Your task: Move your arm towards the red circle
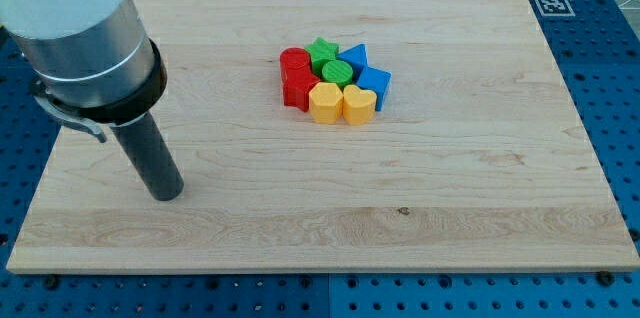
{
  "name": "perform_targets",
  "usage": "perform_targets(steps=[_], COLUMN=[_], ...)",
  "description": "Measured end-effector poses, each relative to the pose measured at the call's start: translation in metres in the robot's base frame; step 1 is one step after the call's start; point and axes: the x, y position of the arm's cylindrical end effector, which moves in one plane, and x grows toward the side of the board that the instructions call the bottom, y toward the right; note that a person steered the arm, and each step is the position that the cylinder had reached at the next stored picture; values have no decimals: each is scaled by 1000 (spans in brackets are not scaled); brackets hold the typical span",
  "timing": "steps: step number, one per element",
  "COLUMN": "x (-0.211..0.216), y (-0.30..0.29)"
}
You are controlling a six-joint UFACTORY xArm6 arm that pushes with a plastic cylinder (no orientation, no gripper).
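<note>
The red circle (293,59) stands at the upper left of a tight cluster of blocks near the board's middle. Below it is a red star-like block (298,88). A green star (322,52) and a green circle (338,70) sit to its right. Two blue blocks (357,57) (374,83) are at the cluster's right. A yellow hexagon (325,103) and a yellow heart (358,104) form the bottom row. My tip (167,196) rests on the board far to the left of the cluster and below it, touching no block.
The wooden board (450,208) lies on a blue perforated table. A white fiducial marker (551,4) sits off the board's upper right corner. The arm's grey cylinder (85,43) covers the board's upper left.
</note>
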Motion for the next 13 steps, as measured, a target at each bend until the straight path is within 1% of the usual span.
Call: perform_targets(steps=[3, 6, 9, 13], x=[-5, -29, -76, -164], y=[7, 34, 38, 85])
